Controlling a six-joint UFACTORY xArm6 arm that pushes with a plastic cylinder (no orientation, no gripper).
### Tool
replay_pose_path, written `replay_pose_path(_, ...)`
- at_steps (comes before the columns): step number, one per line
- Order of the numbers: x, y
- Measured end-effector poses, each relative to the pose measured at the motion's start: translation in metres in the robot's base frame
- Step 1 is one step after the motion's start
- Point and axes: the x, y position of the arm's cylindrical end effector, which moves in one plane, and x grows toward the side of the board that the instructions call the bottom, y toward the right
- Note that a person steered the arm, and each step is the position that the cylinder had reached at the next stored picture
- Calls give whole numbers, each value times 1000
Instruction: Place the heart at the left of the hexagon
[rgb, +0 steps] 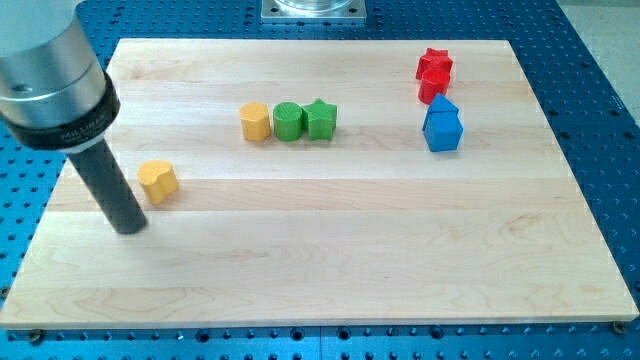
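My tip rests on the table just left of and below the yellow heart, with a slight gap showing between them. There is no hand to open or close, only a dark rod leaning up toward the view's top left. The heart lies well left of the yellow hexagon, which is right beside a green cylinder, with a green star on the cylinder's far side.

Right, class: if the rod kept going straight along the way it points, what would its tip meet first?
The wooden board: my tip points down onto bare wood, just below-left of the yellow heart, apparently not touching it. No block lies in that line.
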Motion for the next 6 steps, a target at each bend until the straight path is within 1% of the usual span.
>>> replay_pose_path(1,-46,29)
replay_pose_path(2,-74,48)
replay_pose_path(3,-76,46)
replay_pose_path(4,-66,30)
replay_pose_path(6,-113,48)
